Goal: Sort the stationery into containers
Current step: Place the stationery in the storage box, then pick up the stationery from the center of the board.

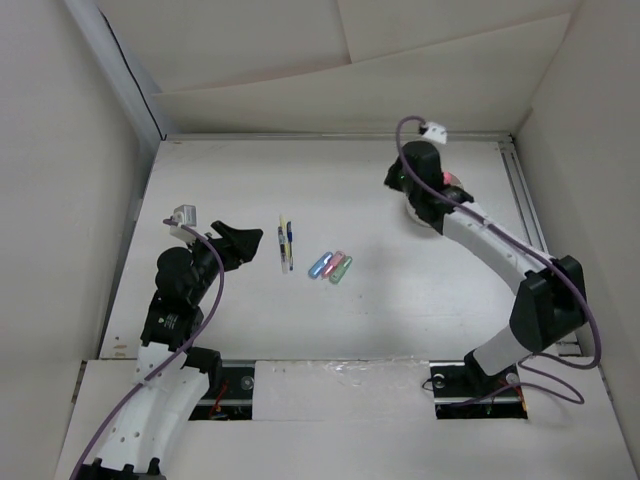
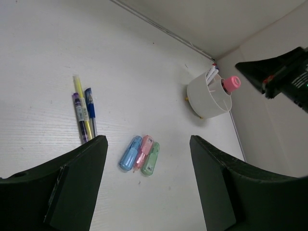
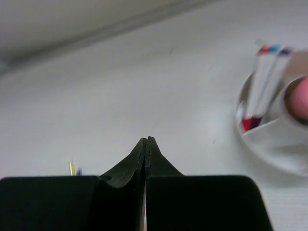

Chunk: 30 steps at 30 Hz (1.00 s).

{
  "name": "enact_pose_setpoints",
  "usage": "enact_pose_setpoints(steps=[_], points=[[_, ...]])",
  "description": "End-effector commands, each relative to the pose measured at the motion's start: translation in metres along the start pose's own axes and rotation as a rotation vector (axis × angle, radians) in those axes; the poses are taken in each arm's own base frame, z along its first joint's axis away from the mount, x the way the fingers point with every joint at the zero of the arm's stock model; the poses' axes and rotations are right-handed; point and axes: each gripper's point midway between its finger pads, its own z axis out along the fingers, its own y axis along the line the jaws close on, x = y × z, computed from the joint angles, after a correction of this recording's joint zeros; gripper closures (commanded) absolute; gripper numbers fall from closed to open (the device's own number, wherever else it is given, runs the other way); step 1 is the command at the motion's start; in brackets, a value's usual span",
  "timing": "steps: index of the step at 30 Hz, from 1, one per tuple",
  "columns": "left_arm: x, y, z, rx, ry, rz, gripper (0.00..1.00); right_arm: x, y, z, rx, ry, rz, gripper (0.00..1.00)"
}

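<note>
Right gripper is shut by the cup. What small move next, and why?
Probably move the right gripper back toward the loose markers and open it: three markers and three pens lie loose, while the right gripper is shut and empty near the cup.

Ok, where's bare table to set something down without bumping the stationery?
Bare: the wide stretch between the three markers and the white cup, the far strip behind the pens, and the near strip in front of them. Crowded: pens and markers lie close together, and the right hand is by the cup.
</note>
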Motion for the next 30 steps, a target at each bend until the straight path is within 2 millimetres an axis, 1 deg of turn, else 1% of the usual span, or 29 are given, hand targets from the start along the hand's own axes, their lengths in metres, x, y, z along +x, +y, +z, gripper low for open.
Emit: enact_pose_setpoints(steps=[1, 2, 3, 4, 5, 6, 7, 8, 9, 10, 11, 12, 13, 14, 15, 16, 17, 19, 20, 21, 22, 27, 30], points=[[-0.010, -0.014, -0.003, 0.056, -0.036, 0.013, 0.34, 0.084, 0.037, -0.027, -0.140, 0.238, -0.085, 1.00], [-0.010, -0.014, -0.003, 0.056, -0.036, 0.013, 0.34, 0.107, 0.034, -0.028, -0.132, 0.290, -0.128, 0.99], [-0.010, -0.014, -0.003, 0.056, -0.036, 0.013, 0.34, 0.121, 0.034, -0.037, -0.126, 0.334, -0.157, 0.97], [-0.010, -0.014, -0.003, 0.056, -0.036, 0.013, 0.34, 0.145, 0.039, -0.047, -0.157, 0.393, -0.202, 0.93], [-0.012, -0.016, -0.003, 0.062, -0.044, 0.015, 0.34, 0.158, 0.036, -0.053, -0.154, 0.423, -0.224, 0.90], [-0.012, -0.016, -0.003, 0.062, -0.044, 0.015, 0.34, 0.169, 0.035, -0.059, -0.160, 0.455, -0.242, 0.78], [-0.012, -0.016, -0.003, 0.062, -0.044, 0.015, 0.34, 0.187, 0.038, -0.068, -0.191, 0.509, -0.273, 0.70], [-0.009, -0.013, -0.002, 0.057, -0.037, 0.013, 0.34, 0.195, 0.037, -0.073, -0.200, 0.536, -0.284, 0.65], [-0.010, -0.014, -0.002, 0.062, -0.044, 0.015, 0.34, 0.207, 0.035, -0.076, -0.199, 0.566, -0.288, 0.56], [-0.010, -0.014, -0.002, 0.062, -0.044, 0.015, 0.34, 0.218, 0.032, -0.078, -0.199, 0.593, -0.301, 0.51], [-0.012, -0.016, -0.004, 0.068, -0.050, 0.016, 0.34, 0.225, 0.036, -0.082, -0.213, 0.611, -0.311, 0.48], [-0.012, -0.016, -0.004, 0.068, -0.050, 0.016, 0.34, 0.233, 0.030, -0.082, -0.192, 0.633, -0.309, 0.45], [-0.012, -0.016, -0.004, 0.068, -0.050, 0.016, 0.34, 0.246, 0.028, -0.086, -0.194, 0.663, -0.326, 0.42], [-0.012, -0.016, -0.004, 0.068, -0.050, 0.016, 0.34, 0.249, 0.030, -0.085, -0.202, 0.669, -0.313, 0.40], [-0.012, -0.016, -0.006, 0.068, -0.050, 0.016, 0.34, 0.255, 0.034, -0.087, -0.217, 0.681, -0.316, 0.40], [-0.012, -0.016, -0.006, 0.068, -0.050, 0.016, 0.34, 0.263, 0.031, -0.086, -0.213, 0.704, -0.322, 0.37], [-0.012, -0.016, -0.006, 0.068, -0.050, 0.016, 0.34, 0.262, 0.033, -0.084, -0.219, 0.696, -0.318, 0.37], [-0.013, -0.017, -0.007, 0.074, -0.057, 0.018, 0.34, 0.267, 0.040, -0.084, -0.235, 0.711, -0.321, 0.37], [-0.013, -0.017, -0.007, 0.074, -0.057, 0.018, 0.34, 0.273, 0.037, -0.083, -0.225, 0.723, -0.328, 0.37], [-0.013, -0.017, -0.007, 0.074, -0.057, 0.018, 0.34, 0.270, 0.041, -0.082, -0.232, 0.716, -0.324, 0.37], [-0.013, -0.017, -0.007, 0.074, -0.057, 0.018, 0.34, 0.275, 0.038, -0.080, -0.223, 0.727, -0.330, 0.37], [-0.014, -0.019, -0.009, 0.080, -0.064, 0.020, 0.34, 0.280, 0.038, -0.074, -0.203, 0.730, -0.329, 0.36], [-0.014, -0.019, -0.009, 0.080, -0.064, 0.020, 0.34, 0.287, 0.034, -0.073, -0.188, 0.745, -0.328, 0.36]])
